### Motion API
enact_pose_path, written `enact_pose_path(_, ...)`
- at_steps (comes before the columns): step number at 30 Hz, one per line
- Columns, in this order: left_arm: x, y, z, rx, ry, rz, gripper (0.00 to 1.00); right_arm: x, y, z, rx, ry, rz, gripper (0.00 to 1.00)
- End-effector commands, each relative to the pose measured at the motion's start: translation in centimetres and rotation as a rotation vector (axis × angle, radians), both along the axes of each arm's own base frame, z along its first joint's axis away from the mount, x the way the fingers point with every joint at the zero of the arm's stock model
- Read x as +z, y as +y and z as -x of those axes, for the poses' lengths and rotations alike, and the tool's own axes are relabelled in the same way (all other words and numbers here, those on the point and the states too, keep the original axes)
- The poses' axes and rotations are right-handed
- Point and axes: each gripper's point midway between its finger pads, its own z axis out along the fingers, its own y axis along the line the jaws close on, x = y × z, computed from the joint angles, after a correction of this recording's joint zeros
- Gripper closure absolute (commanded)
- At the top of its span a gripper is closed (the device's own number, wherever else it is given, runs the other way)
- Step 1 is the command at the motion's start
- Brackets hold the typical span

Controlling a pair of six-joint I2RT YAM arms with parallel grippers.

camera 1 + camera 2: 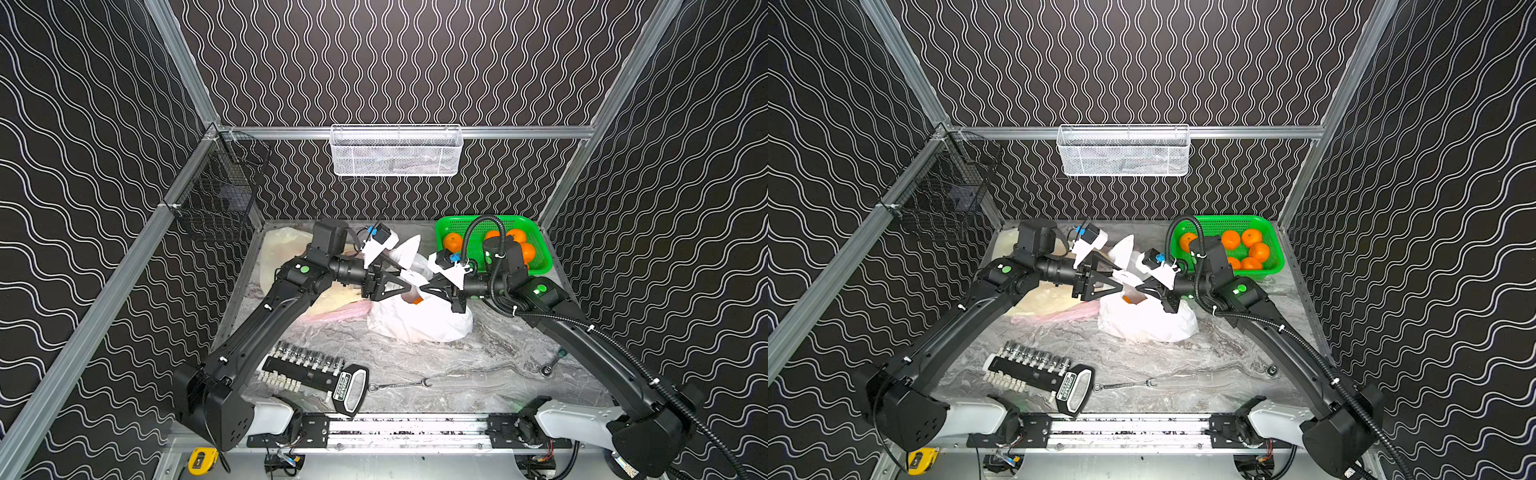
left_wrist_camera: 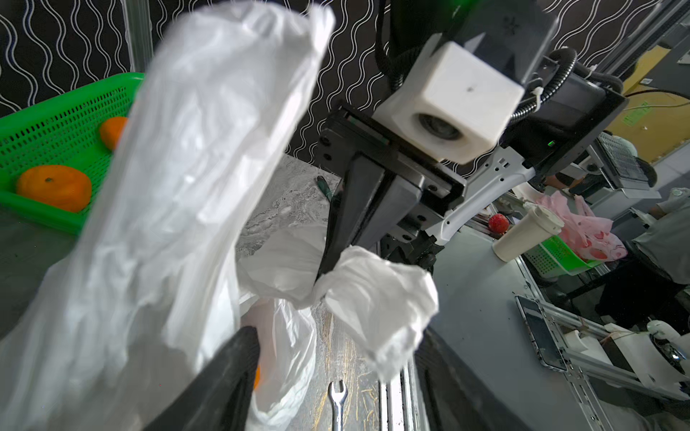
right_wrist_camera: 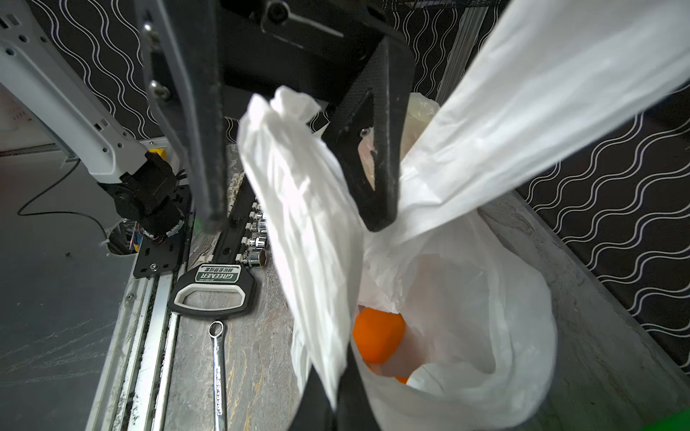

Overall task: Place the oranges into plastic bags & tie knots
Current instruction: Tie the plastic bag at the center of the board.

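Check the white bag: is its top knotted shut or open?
Open. The white bag gapes, an orange visible inside; its two handles stand apart, unknotted, the right gripper pinching one.

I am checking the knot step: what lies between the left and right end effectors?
The white plastic bag's handles, above its open mouth where an orange shows; both top views show it.

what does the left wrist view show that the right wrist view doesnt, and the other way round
Only left wrist: the green basket with oranges, and the right hand shut on a handle of the white bag.
Only right wrist: the socket set, and the left hand, open, its jaws either side of that handle.
Both: the white bag, the wrench and the marble table.
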Motion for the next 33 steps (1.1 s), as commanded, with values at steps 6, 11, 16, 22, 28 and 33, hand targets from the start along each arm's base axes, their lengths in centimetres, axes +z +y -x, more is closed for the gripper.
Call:
enact_pose_path(6, 1.8, -0.3, 0.0, -0.026, -0.060, 0.046, 0.39, -1.7, 0.1, 0.1, 0.013, 0.027, 0.047, 1.00)
enact_pose_path(11, 1.7, -0.2, 0.3, -0.037, -0.063, 0.047, 0.65, -1.5, 0.1, 0.0, 0.004, 0.022, 0.042, 1.00)
enact_pose_path(16, 1.2, -0.2, 0.3, -0.042, -0.058, 0.035, 0.87, -1.2, 0.1, 0.0, 0.000, 0.019, 0.037, 0.94)
enact_pose_path(22, 1.6, -0.2, 0.0, -0.016, -0.092, 0.041, 1.00, 1.8, -0.7, 0.0, -0.079, 0.000, -0.034, 0.54)
enact_pose_path(28, 1.2, -0.2, -0.4, -0.006, -0.107, 0.041, 1.00, 7.1, -2.1, -0.9, -0.283, 0.090, -0.212, 0.28)
enact_pose_path(33, 1.3, -0.2, -0.6, 0.009, -0.158, 0.061, 1.00, 11.0, -1.9, -0.9, -0.366, 0.382, -0.459, 0.30)
